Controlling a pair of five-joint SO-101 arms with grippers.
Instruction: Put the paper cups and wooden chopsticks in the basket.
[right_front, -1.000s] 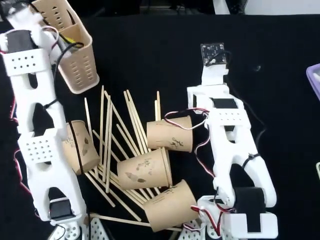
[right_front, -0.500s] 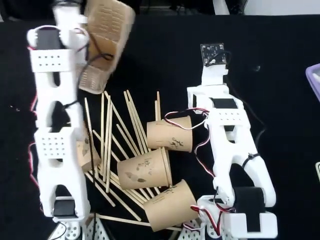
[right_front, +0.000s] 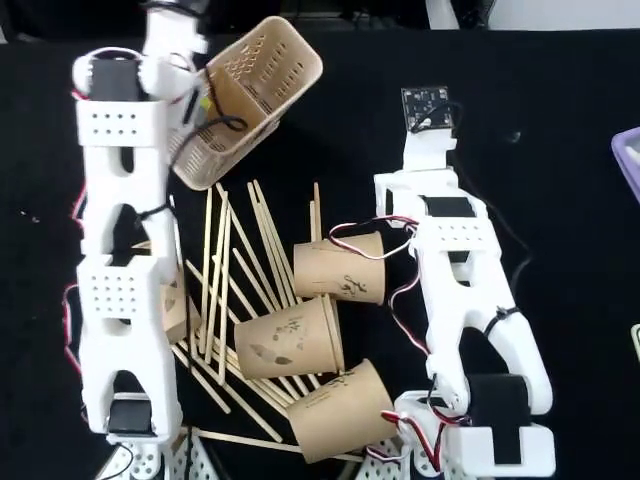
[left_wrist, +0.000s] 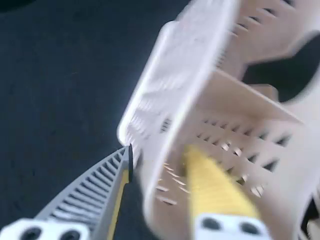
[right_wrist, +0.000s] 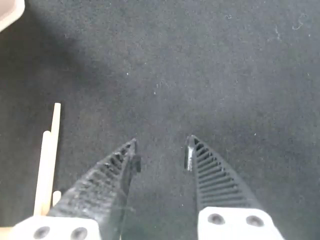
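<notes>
at lower centre the paper cups (right_front: 290, 340) lie on their sides among scattered wooden chopsticks (right_front: 215, 265), the right gripper (right_wrist: 161, 150) hangs parted over bare cloth (right_wrist: 225, 60), and at upper left the left gripper (left_wrist: 160, 152) hangs parted astride the tilted basket's wall, likely to reposition it for loading.

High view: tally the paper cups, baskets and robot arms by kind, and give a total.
Paper cups: 4, the last partly hidden behind an arm
Basket: 1
Robot arms: 2
Total: 7
</notes>
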